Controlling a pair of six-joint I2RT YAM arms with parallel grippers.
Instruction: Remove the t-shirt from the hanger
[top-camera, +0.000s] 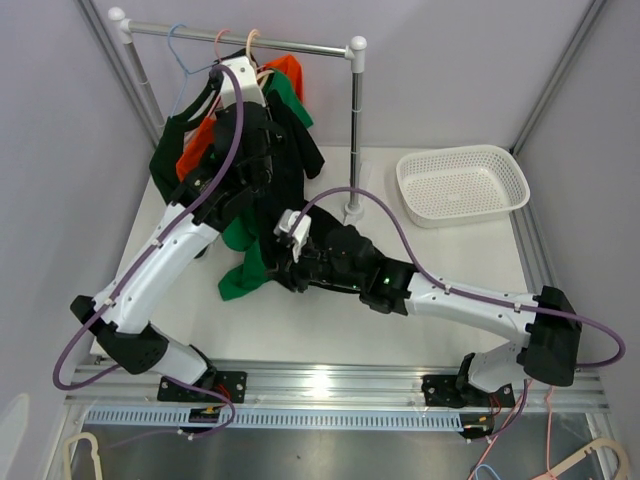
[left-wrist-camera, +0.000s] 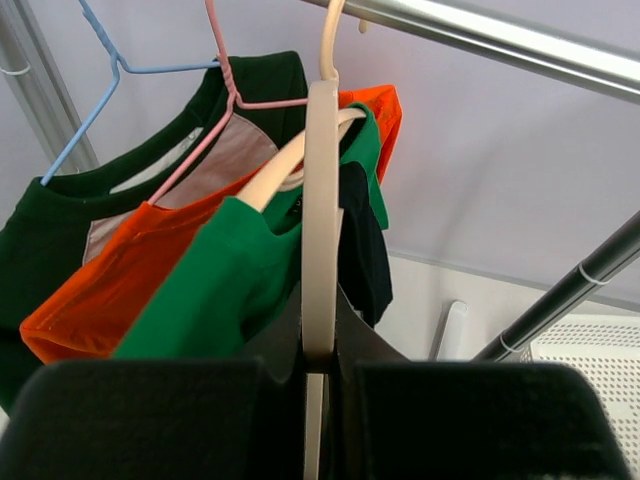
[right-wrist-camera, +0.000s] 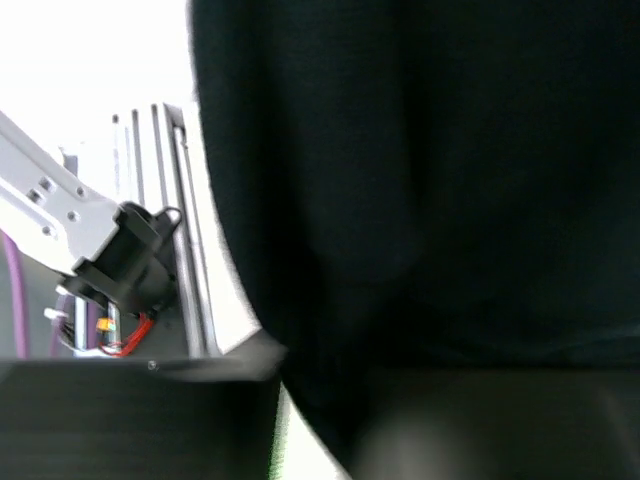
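Left side first: my left fingers (top-camera: 252, 78) are up at the rail (left-wrist-camera: 500, 40) and clamped tight on the cream hanger (left-wrist-camera: 320, 200), its flat neck running straight up between the two pads in the left wrist view. The black t-shirt is on that hanger, and a green one sits right behind it on another cream hanger, one shoulder draped over the arm just left of my grip. Next along the rail are the pink hanger (left-wrist-camera: 225, 75) with an orange shirt (left-wrist-camera: 110, 290) and the blue hanger (left-wrist-camera: 90, 110) with a dark green shirt (left-wrist-camera: 40, 230), all bunched close together. From above, the green cloth trails down the front of the rack and its lower end hangs free above the worktop (top-camera: 330, 330). My right fingers (top-camera: 275, 265) are lower down, right at the black t-shirt, with the arm stretched across from the right. In the right wrist view black cloth (right-wrist-camera: 430, 180) fills nearly everything and presses up against the camera, so I cannot tell how far apart those fingers stand or whether they have hold of anything. Past the cloth's left edge I glimpse the base of my left arm (right-wrist-camera: 120, 260). A white basket (top-camera: 460, 185) sits well off to the right, beyond the rack's upright post (top-camera: 355, 130).
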